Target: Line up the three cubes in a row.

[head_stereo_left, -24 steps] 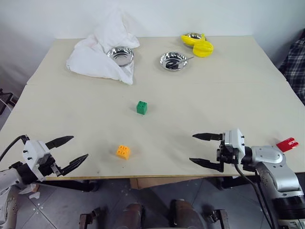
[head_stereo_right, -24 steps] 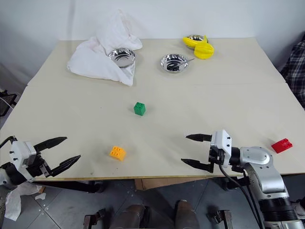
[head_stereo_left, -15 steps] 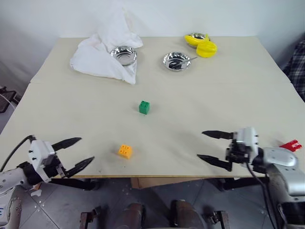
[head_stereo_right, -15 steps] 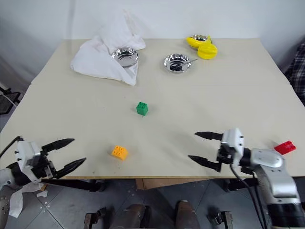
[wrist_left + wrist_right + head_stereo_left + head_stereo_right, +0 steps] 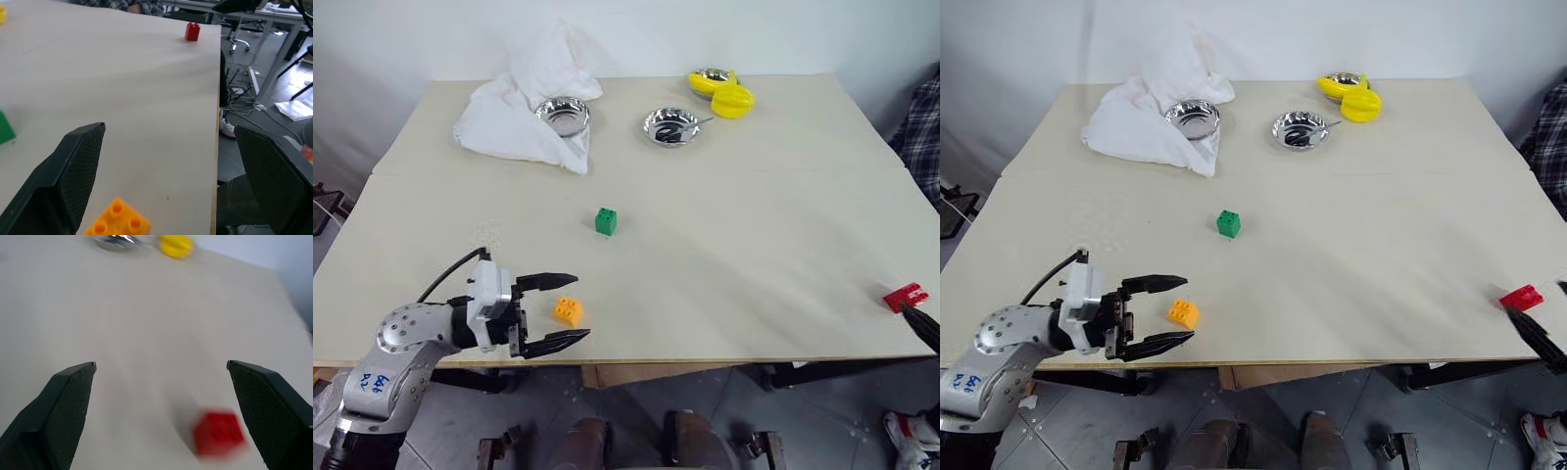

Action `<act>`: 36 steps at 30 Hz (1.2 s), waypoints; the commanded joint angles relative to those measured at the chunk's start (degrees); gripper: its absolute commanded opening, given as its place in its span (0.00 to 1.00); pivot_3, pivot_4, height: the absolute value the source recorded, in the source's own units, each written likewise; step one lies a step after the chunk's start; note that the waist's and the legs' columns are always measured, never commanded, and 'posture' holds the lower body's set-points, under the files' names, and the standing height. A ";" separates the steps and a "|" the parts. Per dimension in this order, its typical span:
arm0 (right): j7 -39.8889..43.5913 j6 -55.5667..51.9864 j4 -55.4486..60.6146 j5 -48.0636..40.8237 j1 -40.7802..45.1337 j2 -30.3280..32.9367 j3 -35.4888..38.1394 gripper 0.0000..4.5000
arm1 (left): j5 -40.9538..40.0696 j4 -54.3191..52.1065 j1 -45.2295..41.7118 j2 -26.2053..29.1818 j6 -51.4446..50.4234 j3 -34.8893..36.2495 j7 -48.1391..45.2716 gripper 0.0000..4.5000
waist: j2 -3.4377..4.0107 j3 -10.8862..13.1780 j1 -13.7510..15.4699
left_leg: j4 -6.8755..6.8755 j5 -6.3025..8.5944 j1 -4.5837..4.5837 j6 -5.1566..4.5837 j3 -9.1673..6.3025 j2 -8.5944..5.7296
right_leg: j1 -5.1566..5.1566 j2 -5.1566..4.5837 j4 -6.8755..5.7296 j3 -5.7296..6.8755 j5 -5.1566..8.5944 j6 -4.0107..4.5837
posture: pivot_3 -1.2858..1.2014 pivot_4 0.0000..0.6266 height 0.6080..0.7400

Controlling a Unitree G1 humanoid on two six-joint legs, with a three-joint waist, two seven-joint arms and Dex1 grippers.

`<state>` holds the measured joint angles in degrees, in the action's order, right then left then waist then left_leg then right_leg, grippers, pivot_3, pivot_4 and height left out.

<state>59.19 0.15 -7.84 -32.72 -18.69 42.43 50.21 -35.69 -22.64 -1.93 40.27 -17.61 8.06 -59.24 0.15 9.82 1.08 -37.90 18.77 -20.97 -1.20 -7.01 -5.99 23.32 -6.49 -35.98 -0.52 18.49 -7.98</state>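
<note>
The orange cube point(image 5: 568, 311) lies near the table's front edge, left of centre. My left gripper point(image 5: 580, 306) is open, with one finger on each side of this cube and neither touching it. The green cube point(image 5: 605, 221) sits alone in the middle of the table. Close to the right front corner rests the red cube point(image 5: 905, 296). One black finger point(image 5: 924, 329) of my right gripper reaches in just below it. In the right wrist view my right gripper point(image 5: 161, 364) is open, and the red cube point(image 5: 218, 433) lies between its fingers.
A crumpled white cloth point(image 5: 514, 117) lies at the back left with a steel bowl point(image 5: 562, 115) against it. A second steel bowl point(image 5: 671, 125) stands at the back centre. A yellow object point(image 5: 729, 96) leans on a third bowl further back.
My left gripper has moved right along the front edge, and its open fingers now flank the orange cube. My right arm has swung out to the right, to the red cube.
</note>
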 commanded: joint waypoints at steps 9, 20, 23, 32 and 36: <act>-1.69 -4.33 -8.79 5.21 2.01 7.96 -5.15 1.00 | 0.61 -1.37 1.53 0.17 2.04 2.32 0.39 0.99 | 0.22 -0.12 -1.02 | -0.04 -0.04 0.10 -0.07 0.39 -0.02 | -0.03 -0.05 0.03 -0.09 0.00 0.01 | 0.52 0.24 1.00; -3.00 -10.60 -24.80 16.34 25.65 18.85 -24.61 1.00 | 2.40 -3.20 4.92 -0.58 4.68 3.26 2.44 0.99 | 0.25 -0.10 -0.37 | 0.02 -0.02 0.37 -0.10 0.24 -0.02 | -0.34 -0.10 0.10 -0.08 0.01 0.02 | 0.52 0.24 1.00; -1.90 -10.74 -28.30 18.48 29.73 19.66 -28.06 1.00 | 2.36 -4.25 5.89 -0.63 4.80 3.59 3.09 0.99 | 0.27 -0.10 -0.11 | 0.04 0.01 0.36 -0.10 0.25 -0.01 | -0.31 -0.10 0.12 -0.07 0.01 0.02 | 0.52 0.24 1.00; 2.03 -14.43 -31.00 20.13 35.00 22.06 -32.36 0.49 | 2.17 -5.50 8.31 -0.04 4.97 6.01 3.49 1.00 | 0.29 -0.09 0.27 | 0.05 0.02 0.35 -0.09 0.26 0.00 | -0.30 -0.09 0.13 -0.03 0.01 0.02 | 0.52 0.24 1.00; 3.03 -12.61 -31.38 20.76 35.11 22.73 -32.64 0.34 | 2.30 -5.07 7.64 -0.02 4.88 5.93 3.45 1.00 | 0.29 -0.09 0.18 | 0.06 0.03 0.35 -0.10 0.27 0.00 | -0.30 -0.09 0.15 -0.04 0.01 0.02 | 0.52 0.24 1.00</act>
<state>61.71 -13.56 -39.15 -11.81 15.88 63.44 16.57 -33.34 -26.45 6.05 39.59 -13.65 12.86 -55.80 0.43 9.72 1.26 -37.85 18.80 -20.62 -1.29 -6.74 -5.98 23.02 -6.58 -35.84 -0.55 18.50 -7.96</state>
